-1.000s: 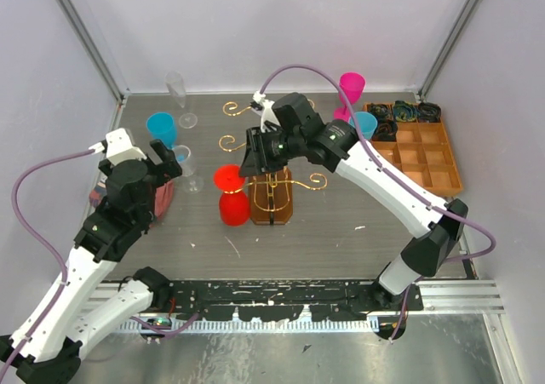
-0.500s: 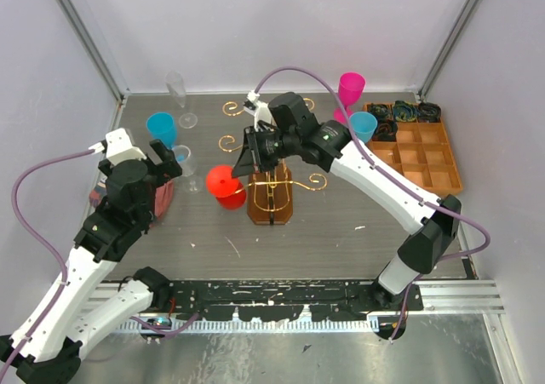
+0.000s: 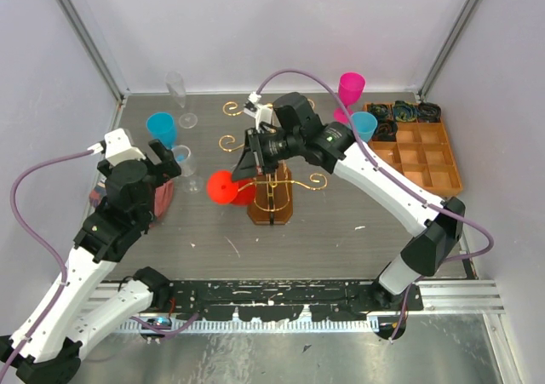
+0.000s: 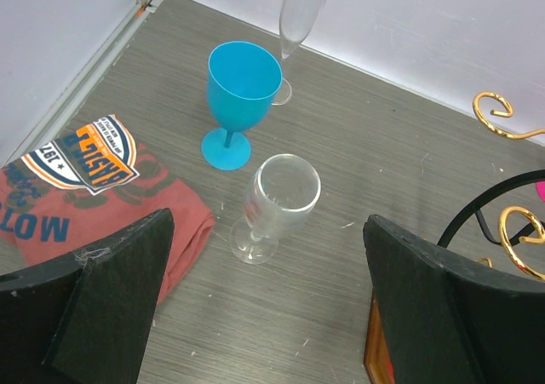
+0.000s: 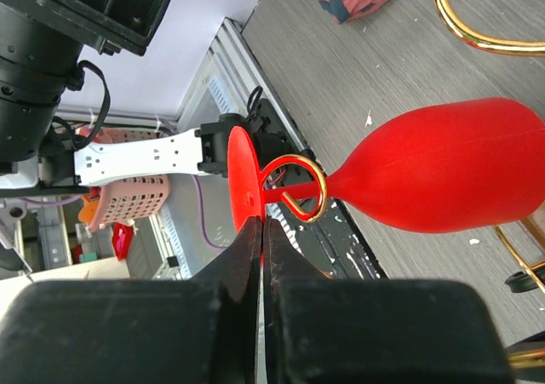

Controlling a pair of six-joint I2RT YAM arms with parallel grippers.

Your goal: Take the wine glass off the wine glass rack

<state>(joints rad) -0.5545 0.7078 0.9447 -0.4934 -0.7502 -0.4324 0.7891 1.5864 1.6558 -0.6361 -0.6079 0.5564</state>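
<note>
While the orange-brown wooden tray sits at the far right of the grey wood-grain table, its far row of compartments holds dark coiled bundles. The gold wire wine glass rack on its brown oval base stands mid-table. The red plastic wine glass is held tipped on its side just left of the rack. In the right wrist view its stem runs through one gold scroll, so it is not yet free of the rack.

A second ago the red plastic wine glass hung upside down beside the base. Half a second ago it was leaning to the left, and now it is close to level and higher. The left arm has not shifted.

The right gripper has its fingers pinched to a thin slit on the rim of the glass's round foot. The left gripper hovers with its fingers spread wide, touching nothing. Below it a clear stemmed glass stands on the table, near a blue plastic goblet and a folded red printed shirt.
</note>
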